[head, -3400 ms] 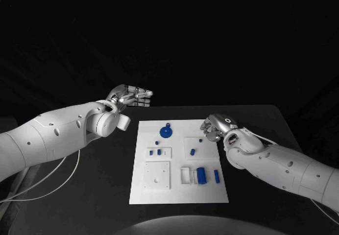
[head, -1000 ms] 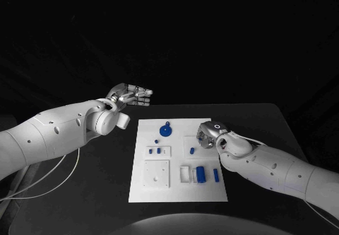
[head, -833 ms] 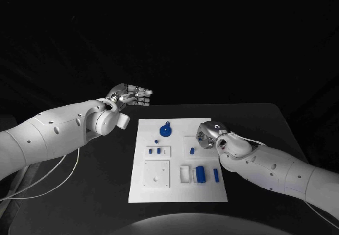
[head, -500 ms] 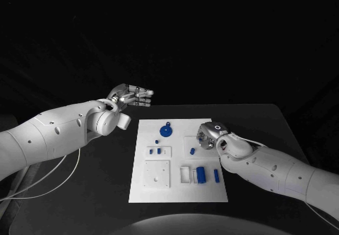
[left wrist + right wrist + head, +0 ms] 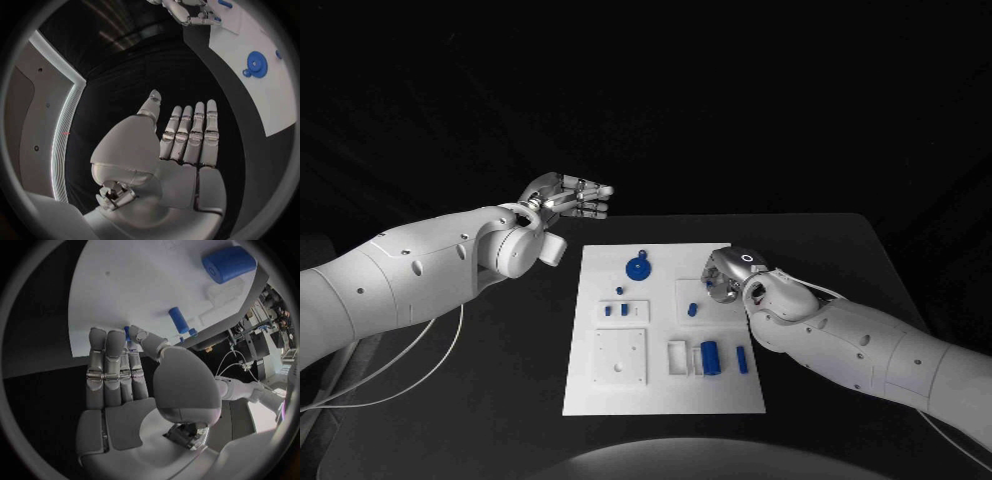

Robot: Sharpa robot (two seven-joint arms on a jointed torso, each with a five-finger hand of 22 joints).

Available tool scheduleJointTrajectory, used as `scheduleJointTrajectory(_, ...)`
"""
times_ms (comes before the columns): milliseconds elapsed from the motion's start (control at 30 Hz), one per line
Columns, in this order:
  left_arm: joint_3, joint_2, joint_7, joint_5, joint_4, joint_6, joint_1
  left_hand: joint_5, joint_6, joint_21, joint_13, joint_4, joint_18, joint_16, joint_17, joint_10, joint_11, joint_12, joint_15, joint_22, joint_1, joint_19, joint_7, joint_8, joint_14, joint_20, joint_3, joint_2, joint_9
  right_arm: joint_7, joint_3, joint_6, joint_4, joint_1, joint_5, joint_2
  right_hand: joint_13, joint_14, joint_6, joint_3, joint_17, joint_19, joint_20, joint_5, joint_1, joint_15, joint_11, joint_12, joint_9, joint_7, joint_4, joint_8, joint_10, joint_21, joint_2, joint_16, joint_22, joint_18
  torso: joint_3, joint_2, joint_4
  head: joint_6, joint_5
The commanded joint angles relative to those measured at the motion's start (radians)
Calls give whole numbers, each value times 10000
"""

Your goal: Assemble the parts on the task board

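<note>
Head view: white task board (image 5: 665, 390) lies mid-worktop (image 5: 488, 400). Left hand (image 5: 571, 197) is raised over the far left of the worktop, well clear of the board. Left wrist view shows that hand (image 5: 181, 145) flat, fingers straight and side by side, thumb apart, nothing in it.

Right hand (image 5: 727, 275) sits low over the board's right side, near its far corner; from the head view its fingertips show, at a small blue peg. Right wrist view shows this closer: right hand fingers (image 5: 115, 360) lie together, thumb bent across to them, tips at a small blue peg (image 5: 127, 333) on the board. Cannot tell whether the peg is pinched or only touched.

Other parts on the board: blue round disc (image 5: 638, 266), blue cylinder (image 5: 711, 356) in a white holder, short blue bar (image 5: 741, 360) beside it.
</note>
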Motion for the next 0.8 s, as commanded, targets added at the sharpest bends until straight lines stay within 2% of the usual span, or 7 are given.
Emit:
scheduleJointTrajectory(33,7,22,63,-57,-8,149,11,-19,-67,14,2,55,162,40,13,-79,22,14,12,-15,-7,-28,1,-17,-28,8,-25,72,3,196,117,322,101,65,661,-59,30,-6,58,-67,16,79,-6,67,-10,-63,-139,32,14,10,20,-13,222,-85,126,-2,165,191,9,0,-5,6,0)
scheduleJointTrajectory(333,8,37,101,-51,-60,175,11,-25,-85,13,3,127,156,39,13,-89,24,12,11,-16,-87,-29,5,-22,-37,3,-76,71,2,354,456,537,476,128,1135,-277,30,-10,31,-153,11,74,2,145,-21,-55,-130,32,17,20,0,-14,193,-152,170,-39,175,186,12,-4,-18,6,9)
scheduleJointTrajectory(500,8,35,108,-50,-84,183,11,-25,-85,13,3,127,156,39,13,-89,24,12,11,-16,-87,-29,5,-22,-37,3,-76,71,2,407,652,482,923,142,1287,-459,30,-10,31,-153,11,74,2,145,-21,-55,-130,32,17,20,0,-14,193,-152,170,-39,175,186,17,-2,-8,16,64)
scheduleJointTrajectory(633,8,31,107,-50,-102,178,11,-25,-85,13,3,127,156,39,13,-89,24,12,11,-16,-87,-29,5,-22,-37,3,-76,71,2,446,724,402,1435,139,1390,-597,29,-3,37,-166,14,88,-1,145,-27,-58,-131,31,20,19,-8,-12,195,-168,188,-46,177,186,12,-8,-16,47,172)
scheduleJointTrajectory(800,8,36,109,-50,-111,179,11,-25,-85,13,3,127,156,39,13,-89,24,12,11,-16,-87,-29,5,-22,-37,3,-76,71,2,642,756,123,2211,26,1505,-729,29,-1,32,-175,12,96,-3,159,-29,-57,-131,32,19,20,-21,-13,194,-185,195,-59,176,195,13,-1,-9,17,437)
